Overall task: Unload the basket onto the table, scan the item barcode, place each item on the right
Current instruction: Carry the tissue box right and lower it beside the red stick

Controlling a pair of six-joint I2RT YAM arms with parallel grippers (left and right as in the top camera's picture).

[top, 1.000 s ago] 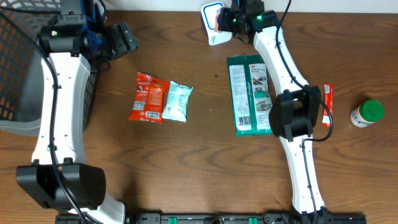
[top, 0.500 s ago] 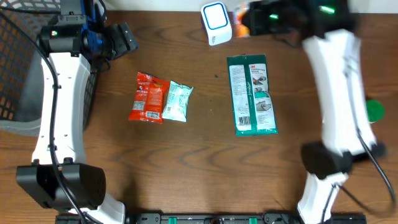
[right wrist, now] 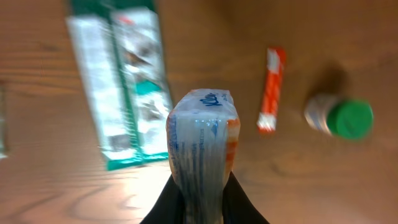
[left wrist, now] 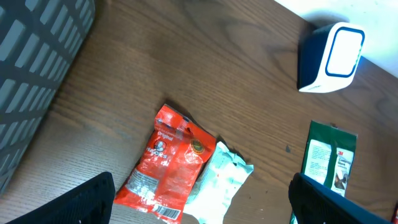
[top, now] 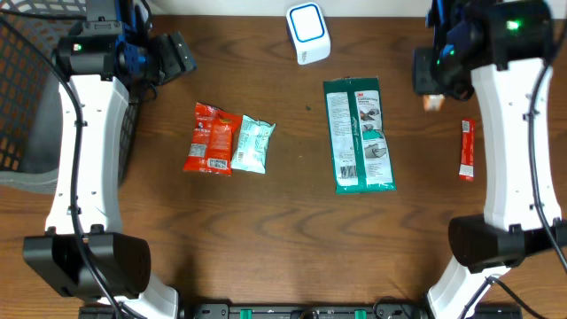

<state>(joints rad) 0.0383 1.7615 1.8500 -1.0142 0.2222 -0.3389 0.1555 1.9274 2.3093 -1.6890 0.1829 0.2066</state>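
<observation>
Dark brown wooden tabletop [top: 266,230]; pale wall strip [top: 221,7] along the upper edge. Dark mesh basket [top: 22,97] at left edge, contents not discernible. At upper right, the right gripper [top: 432,78] is clamped on a clear-wrapped blue-and-orange tissue pack [right wrist: 202,134], right of the white-and-blue barcode scanner [top: 307,31]. At upper left, the left gripper [top: 177,55] has its jaws apart, holding nothing.

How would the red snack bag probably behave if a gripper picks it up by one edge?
The red snack bag looks like a thin film pouch, so it is probably light and would sag. Its shiny surface may slip. It lies against the pale green bag, so a push would likely move both.
</observation>
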